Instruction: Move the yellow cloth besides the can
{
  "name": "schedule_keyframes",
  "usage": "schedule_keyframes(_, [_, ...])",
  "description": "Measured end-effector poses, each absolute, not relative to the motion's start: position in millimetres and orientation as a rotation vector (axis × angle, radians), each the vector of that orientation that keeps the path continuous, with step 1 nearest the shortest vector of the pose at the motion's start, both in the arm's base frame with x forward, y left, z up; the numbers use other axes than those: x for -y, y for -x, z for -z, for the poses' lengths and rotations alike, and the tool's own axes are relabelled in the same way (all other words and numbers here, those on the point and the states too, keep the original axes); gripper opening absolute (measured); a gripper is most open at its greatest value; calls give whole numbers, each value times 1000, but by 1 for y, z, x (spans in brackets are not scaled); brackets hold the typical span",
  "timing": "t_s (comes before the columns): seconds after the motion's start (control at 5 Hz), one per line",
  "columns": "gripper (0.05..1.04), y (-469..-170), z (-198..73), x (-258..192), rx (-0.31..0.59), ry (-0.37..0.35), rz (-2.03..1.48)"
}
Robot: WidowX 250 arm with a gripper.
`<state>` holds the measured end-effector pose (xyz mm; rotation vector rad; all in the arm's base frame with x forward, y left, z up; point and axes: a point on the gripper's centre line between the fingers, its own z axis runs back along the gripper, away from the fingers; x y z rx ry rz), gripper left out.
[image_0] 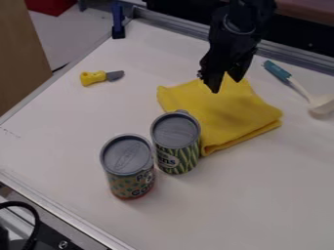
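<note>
One grey-lidded dotted can stands by a green-striped metal can, itself beside a folded yellow cloth. A black two-finger gripper hangs over the cloth's far side, fingers spread, apparently placed to pinch fabric for moving.

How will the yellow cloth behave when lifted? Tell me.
The yellow cloth will probably sag, its edges looking soft and rumpled. Its layers may fall open, since it lies folded. Dragged, it could nudge the green-patterned can standing at its edge.
</note>
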<state>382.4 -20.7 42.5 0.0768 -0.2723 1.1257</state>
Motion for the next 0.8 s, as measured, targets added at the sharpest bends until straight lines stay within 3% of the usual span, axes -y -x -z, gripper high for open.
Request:
schedule_keyframes(0.2, [1003, -373, -53, 43, 236, -52, -1020])
schedule_keyframes(0.8, [999, -307, -45, 127, 107, -75, -331])
